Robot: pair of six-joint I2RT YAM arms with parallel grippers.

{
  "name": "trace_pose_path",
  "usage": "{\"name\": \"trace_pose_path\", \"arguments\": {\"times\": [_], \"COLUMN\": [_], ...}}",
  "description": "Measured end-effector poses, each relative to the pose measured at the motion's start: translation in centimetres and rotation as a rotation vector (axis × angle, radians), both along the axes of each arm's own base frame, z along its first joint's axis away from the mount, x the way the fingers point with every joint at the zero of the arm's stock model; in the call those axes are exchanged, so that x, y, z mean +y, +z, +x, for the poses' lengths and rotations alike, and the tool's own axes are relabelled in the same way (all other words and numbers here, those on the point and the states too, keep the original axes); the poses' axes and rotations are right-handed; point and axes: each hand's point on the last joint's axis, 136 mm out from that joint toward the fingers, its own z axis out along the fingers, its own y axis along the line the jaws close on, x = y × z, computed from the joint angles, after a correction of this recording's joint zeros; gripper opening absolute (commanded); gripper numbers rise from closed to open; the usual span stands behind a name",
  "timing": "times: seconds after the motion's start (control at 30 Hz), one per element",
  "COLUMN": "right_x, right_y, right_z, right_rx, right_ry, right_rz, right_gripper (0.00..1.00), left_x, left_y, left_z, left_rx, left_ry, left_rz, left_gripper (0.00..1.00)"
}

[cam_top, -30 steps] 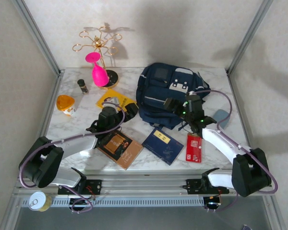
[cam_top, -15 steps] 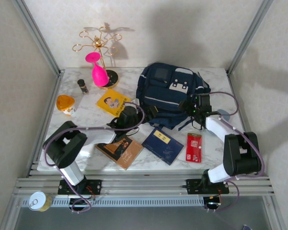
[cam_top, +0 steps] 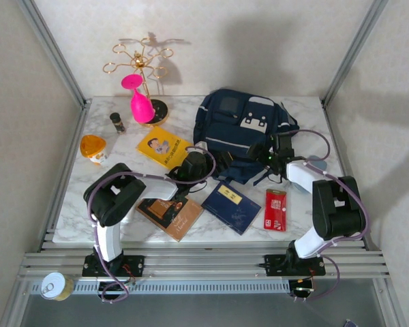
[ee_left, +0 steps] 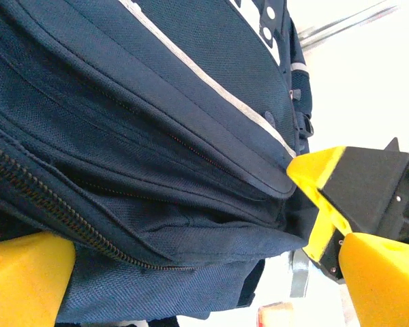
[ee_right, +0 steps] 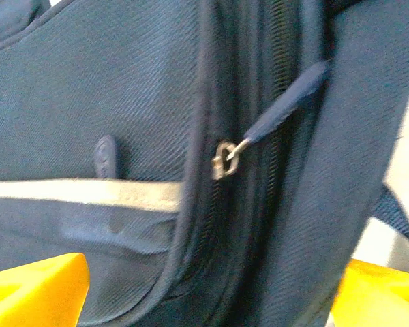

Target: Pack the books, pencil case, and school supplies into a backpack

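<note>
Fabric of the backpack [cam_top: 235, 129] lies between the fingers of both tools. The bag sits at the far middle of the desk [cam_top: 123, 184], front pockets up.

The left tool [cam_top: 194, 165] is at the bag's near left edge, its fingers spread wide. Seen from the left wrist, its yellow fingertips [ee_left: 27, 279] stand on either side of the bag's lower seam, and a zipper line runs across just ahead of them.

The right tool [cam_top: 269, 151] is at the bag's near right side, also spread apart. Seen from the right wrist, a metal zipper pull [ee_right: 225, 160] with a blue cloth tab hangs straight ahead of the tool, between its two fingers and a little beyond them. It is not touched.

The yellow book [cam_top: 163, 146] lies just left of the left tool and slightly beyond it. The brown-and-black book [cam_top: 170, 212] lies on the near side of that tool, just beside its forearm. The navy book [cam_top: 232, 206] rests nearer than both tools, roughly between them. The red packet [cam_top: 275, 209] lies on the near side of the right tool, just right of the navy book. The grey-blue pencil case [cam_top: 318, 162] is to the right of the right tool, partly hidden by that arm.

A gold stand [cam_top: 140, 65] holding a pink glass [cam_top: 140, 102], a small dark bottle [cam_top: 116, 122] and an orange object [cam_top: 93, 148] stand well to the left of the left tool.
</note>
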Motion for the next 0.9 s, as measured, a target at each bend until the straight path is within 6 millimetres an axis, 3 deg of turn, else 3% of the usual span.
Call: {"name": "trace_pose_path", "arguments": {"times": [0.13, 0.37, 0.5, 0.63, 0.73, 0.9], "right_x": [2.0, 6.4, 7.0, 5.9, 3.4, -2.6], "right_y": [0.2, 0.5, 2.0, 5.0, 6.9, 5.7], "right_z": [-0.4, -1.9, -2.5, -2.9, -2.2, -1.0], "right_rx": [-0.015, -0.017, -0.044, -0.105, -0.150, -0.097], "right_ry": [0.037, 0.130, 0.147, 0.133, 0.077, -0.070], "right_rz": [0.014, 0.043, 0.061, 0.072, 0.074, 0.037], "right_gripper": [0.86, 0.85, 0.93, 0.98, 0.99, 0.99], "left_x": [0.9, 5.0, 6.0, 5.8, 5.2, 3.5], "left_y": [0.0, 0.5, 1.4, 2.6, 3.0, 2.5], "left_z": [0.6, 1.8, 1.8, 1.4, 0.7, -0.9], "left_rx": [-0.005, -0.021, -0.034, -0.043, -0.042, -0.016], "left_ry": [0.015, 0.102, 0.119, 0.110, 0.094, 0.054], "left_rz": [0.013, 0.071, 0.089, 0.081, 0.079, 0.080], "left_gripper": [0.99, 0.99, 0.99, 0.99, 0.99, 0.99]}}
